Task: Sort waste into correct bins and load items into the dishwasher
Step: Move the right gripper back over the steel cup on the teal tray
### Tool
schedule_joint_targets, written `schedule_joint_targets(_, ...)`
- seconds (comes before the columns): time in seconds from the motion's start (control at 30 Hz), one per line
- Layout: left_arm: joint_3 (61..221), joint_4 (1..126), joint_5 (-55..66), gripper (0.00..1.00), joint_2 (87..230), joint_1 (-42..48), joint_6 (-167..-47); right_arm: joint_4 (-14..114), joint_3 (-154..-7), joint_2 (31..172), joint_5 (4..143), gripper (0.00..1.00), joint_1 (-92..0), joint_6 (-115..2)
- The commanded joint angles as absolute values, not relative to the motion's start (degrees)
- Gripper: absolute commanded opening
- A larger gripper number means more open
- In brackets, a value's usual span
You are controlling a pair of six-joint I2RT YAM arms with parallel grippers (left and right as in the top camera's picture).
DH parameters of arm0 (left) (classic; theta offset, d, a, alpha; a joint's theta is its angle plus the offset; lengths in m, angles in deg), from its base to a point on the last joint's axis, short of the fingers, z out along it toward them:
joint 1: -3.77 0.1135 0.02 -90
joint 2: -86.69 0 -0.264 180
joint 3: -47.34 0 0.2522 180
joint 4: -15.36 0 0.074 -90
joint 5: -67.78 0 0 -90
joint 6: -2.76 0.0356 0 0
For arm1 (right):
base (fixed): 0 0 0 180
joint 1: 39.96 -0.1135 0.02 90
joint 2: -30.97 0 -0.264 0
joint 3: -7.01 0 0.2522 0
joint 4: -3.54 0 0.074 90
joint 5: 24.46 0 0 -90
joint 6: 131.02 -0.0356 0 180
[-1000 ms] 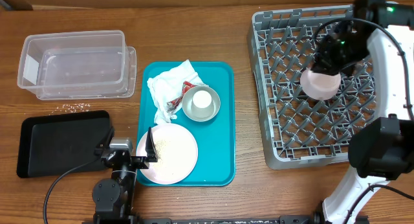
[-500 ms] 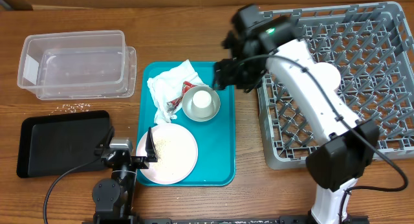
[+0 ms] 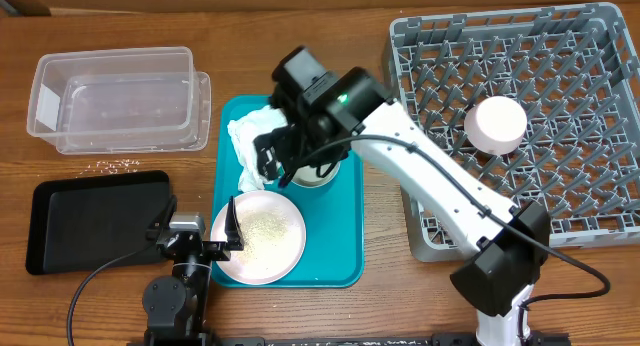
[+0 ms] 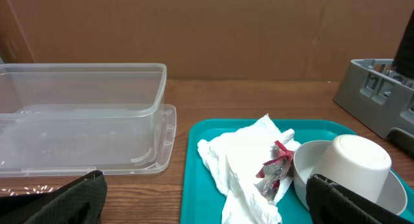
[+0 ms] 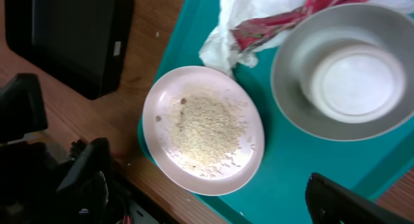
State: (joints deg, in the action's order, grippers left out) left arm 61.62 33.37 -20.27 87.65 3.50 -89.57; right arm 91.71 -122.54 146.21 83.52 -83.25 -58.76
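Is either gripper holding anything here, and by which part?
Nothing is held. The right gripper hovers open over the grey bowl; the left gripper sits open beside the pink plate.

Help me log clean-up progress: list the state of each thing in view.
pink bowl, resting in the dish rack
pink plate, on teal tray, rice crumbs on it
white cup, upside down in grey bowl
napkins, crumpled on teal tray
red packet, crumpled beside napkins
clear tub, uncovered
black tray, empty
left pincer, open
right pincer, open above teal tray
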Motion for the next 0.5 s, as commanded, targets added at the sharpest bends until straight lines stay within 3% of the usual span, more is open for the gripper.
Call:
schedule_joint_targets(0.0,61.38,33.42,-19.85,1.0,87.03,3.74,-88.06,90.88,-122.62,145.03,83.13,1.0,-84.36,-59.13)
schedule_joint_targets(0.47,61.38,33.42,-19.85,1.0,87.03,3.74,-88.06,91.16,-122.62,145.03,83.63,1.0,-85.28,-59.37)
